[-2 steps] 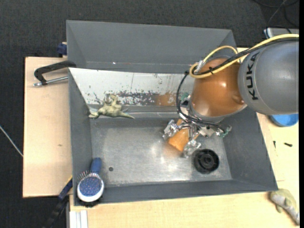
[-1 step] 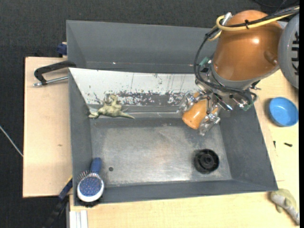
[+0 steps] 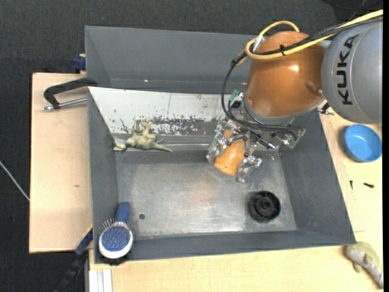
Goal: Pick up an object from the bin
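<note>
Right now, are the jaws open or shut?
Shut on the small rounded orange object; metal fingers flank both its sides.

Bin [image 3: 100, 163]: dinosaur figure [image 3: 143, 140] back left, at foot of far wall. Round brush [image 3: 115, 239] in front-left corner, head on near rim. Ribbed disc [image 3: 264, 205] front right, on floor. Claw [image 3: 236, 158] right of centre, behind disc, well right of dinosaur; rounded object [image 3: 228, 161] between its fingers. Bowl [image 3: 363, 143] outside bin, right.
</note>
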Robot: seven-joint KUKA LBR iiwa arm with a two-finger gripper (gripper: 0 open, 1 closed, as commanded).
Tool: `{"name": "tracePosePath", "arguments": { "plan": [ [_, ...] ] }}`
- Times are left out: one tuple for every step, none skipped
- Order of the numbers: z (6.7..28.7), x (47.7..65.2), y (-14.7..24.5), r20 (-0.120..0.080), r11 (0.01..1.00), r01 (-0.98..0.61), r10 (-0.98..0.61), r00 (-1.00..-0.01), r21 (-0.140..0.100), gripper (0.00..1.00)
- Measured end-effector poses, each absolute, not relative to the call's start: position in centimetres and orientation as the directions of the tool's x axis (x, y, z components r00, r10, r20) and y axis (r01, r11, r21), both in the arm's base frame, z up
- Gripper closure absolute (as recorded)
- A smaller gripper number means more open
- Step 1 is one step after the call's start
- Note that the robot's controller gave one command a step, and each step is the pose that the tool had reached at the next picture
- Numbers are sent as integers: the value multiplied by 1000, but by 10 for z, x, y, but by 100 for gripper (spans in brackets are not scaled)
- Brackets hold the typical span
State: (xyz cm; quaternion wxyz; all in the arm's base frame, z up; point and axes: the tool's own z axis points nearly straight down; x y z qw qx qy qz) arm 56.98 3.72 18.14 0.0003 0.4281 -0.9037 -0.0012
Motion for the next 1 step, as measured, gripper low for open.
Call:
{"name": "tracePosePath", "arguments": {
  "plan": [
    [244,572,48,-11,627,-779,-779,-626,-8,100]
  ]
}}
